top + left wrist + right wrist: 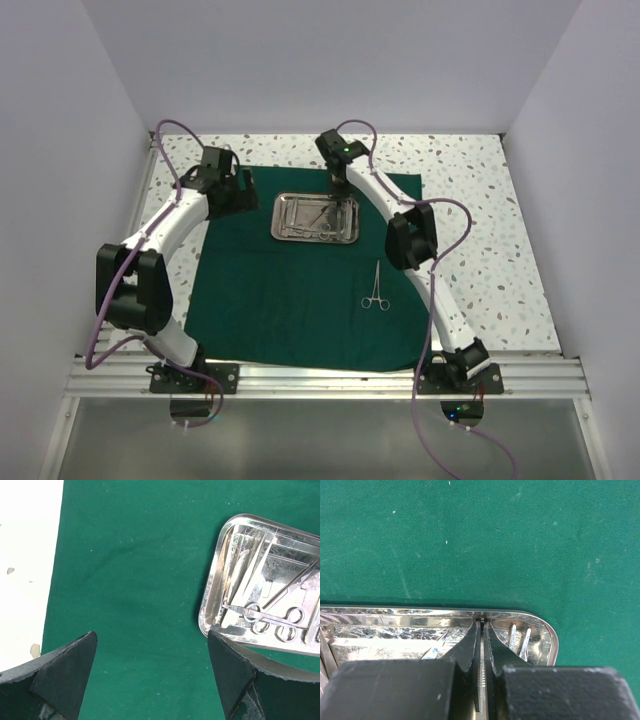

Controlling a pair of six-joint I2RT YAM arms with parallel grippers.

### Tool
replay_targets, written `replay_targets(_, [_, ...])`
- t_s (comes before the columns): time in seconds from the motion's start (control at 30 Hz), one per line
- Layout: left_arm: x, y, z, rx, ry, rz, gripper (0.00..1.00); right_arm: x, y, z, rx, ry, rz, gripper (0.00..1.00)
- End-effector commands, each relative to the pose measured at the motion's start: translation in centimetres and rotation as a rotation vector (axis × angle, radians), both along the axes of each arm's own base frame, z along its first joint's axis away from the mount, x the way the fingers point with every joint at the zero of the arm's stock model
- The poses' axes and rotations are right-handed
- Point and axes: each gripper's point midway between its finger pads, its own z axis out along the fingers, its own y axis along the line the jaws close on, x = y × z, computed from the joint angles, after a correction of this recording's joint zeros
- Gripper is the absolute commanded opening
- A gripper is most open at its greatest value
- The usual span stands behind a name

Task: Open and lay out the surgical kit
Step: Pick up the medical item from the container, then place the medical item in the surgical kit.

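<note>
While the dark green cloth (290,310) lies spread flat on the speckled table (500,250), the small steel tray (317,240) sits on it toward the cloth's 12 o'clock side. A ring-handled forceps (376,288) lies alone on the cloth at about 4 o'clock from the tray, well apart from it, with its rings toward the near edge.

The right gripper (335,185) reaches into the tray by its 1 o'clock edge. Its wrist view shows the fingers (467,647) pressed together just inside the rim, near a rounded corner, pinching a thin steel strip (480,680); which instrument this is cannot be told.

The left gripper (225,190) hangs over bare cloth at about 10 o'clock from the tray, its fingers (75,665) spread wide and holding nothing. From its wrist view the tray holds tweezers (250,565) and ring-handled scissors (260,612) lying crossed over one another.
</note>
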Motion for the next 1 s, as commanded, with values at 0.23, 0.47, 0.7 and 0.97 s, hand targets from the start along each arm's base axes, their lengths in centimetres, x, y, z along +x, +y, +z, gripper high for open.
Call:
replay_targets(0.23, [1.3, 0.4, 2.4, 0.006, -0.061, 0.002, 0.96, 0.0, 1.2, 4.4, 0.103, -0.047, -0.003, 0.0])
replay_targets(0.47, [1.3, 0.2, 3.2, -0.007, -0.085, -0.01, 0.96, -3.1, 1.2, 10.3, 0.186, -0.079, -0.044, 0.0])
replay_targets(0.7, [1.1, -0.2, 3.4, -0.021, -0.098, -0.023, 0.96, -9.0, 2.5, 12.6, 0.247, -0.061, -0.054, 0.0])
replay_targets(0.97, [0.3, 0.0, 3.2, -0.023, -0.107, -0.026, 0.96, -18.2, 5.5, 5.9, 0.212, 0.121, 0.022, 0.0])
